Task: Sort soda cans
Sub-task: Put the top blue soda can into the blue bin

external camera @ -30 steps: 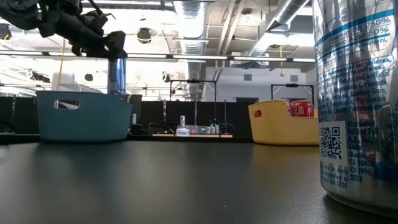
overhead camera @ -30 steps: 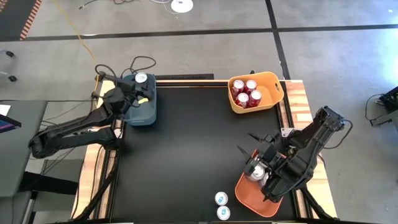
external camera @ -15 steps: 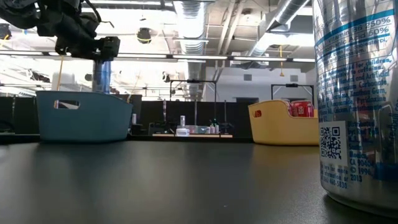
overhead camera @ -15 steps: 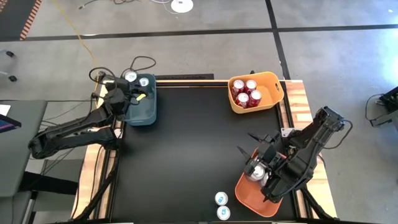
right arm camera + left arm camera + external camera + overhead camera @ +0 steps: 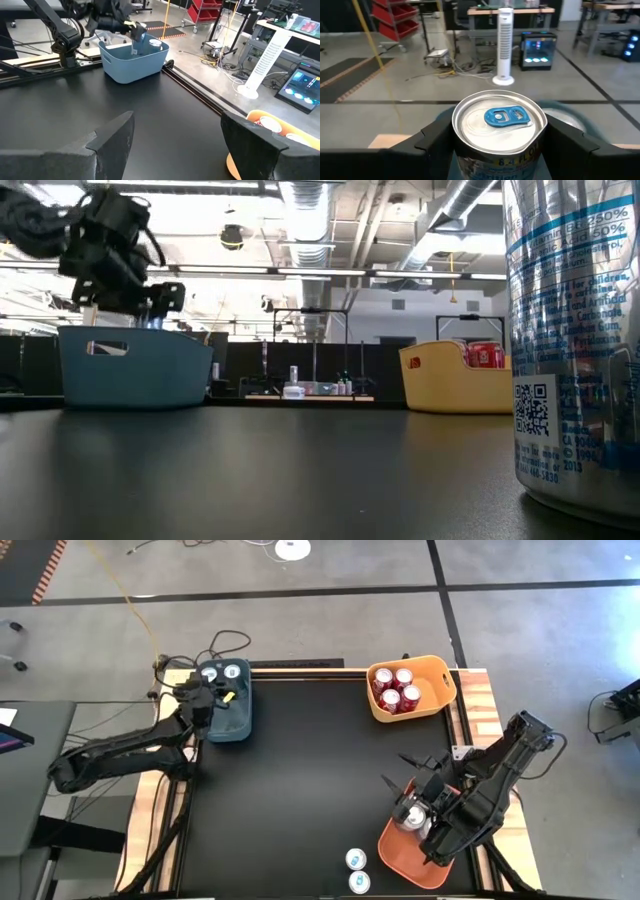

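Blue-tabbed can (image 5: 498, 134) sits clamped between the left tool's (image 5: 207, 690) fingers, low over the blue bin (image 5: 232, 718) beside another can (image 5: 232, 671). Right tool (image 5: 412, 802) hovers with fingers spread and empty above the orange bin (image 5: 400, 855) at the surface's near right, a silver can (image 5: 408, 819) just beneath.

Grey concrete floor (image 5: 300, 630), white tower fan (image 5: 505, 45), ceiling ducts (image 5: 450, 210)

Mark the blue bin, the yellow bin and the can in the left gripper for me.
blue bin (image 5: 243, 723), high view, on its near-right rim.
yellow bin (image 5: 442, 670), high view, on its right rim.
can in the left gripper (image 5: 498, 120), left wrist view, on its silver top beside the blue tab.
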